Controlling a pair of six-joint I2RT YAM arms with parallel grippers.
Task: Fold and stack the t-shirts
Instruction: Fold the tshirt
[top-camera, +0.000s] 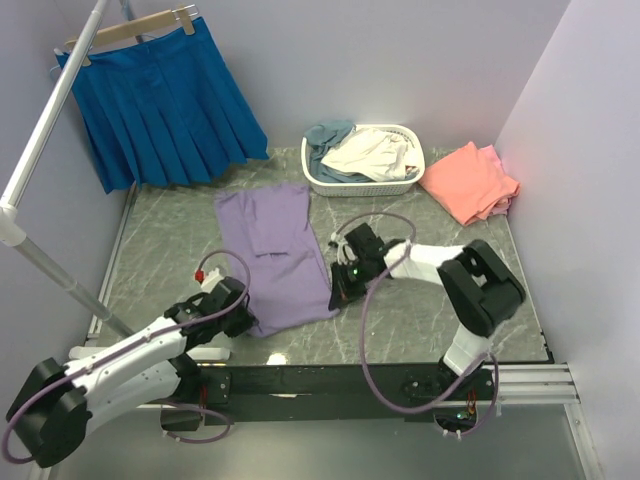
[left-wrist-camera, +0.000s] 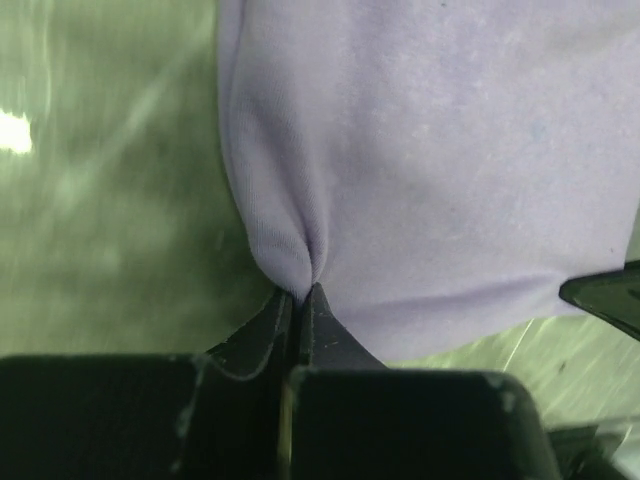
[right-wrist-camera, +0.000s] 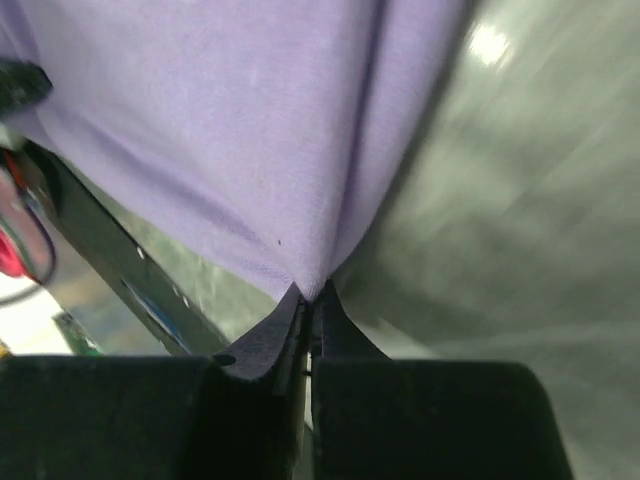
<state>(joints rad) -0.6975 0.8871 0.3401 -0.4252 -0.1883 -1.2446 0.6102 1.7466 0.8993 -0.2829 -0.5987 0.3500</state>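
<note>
Text, labels, brands, numbers, signs: nothing legible is showing in any of the three views.

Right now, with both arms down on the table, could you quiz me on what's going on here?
1. True or false: the left gripper and the right gripper each pinch the purple t-shirt.
2. In the top view, where is the coral-pink pile relative to the white basket? A inside it; B to its right; C to its left.
3. Fill in: the blue skirt hangs on a wooden ____.
Key: 1 true; 2 B; 3 hanger.
</note>
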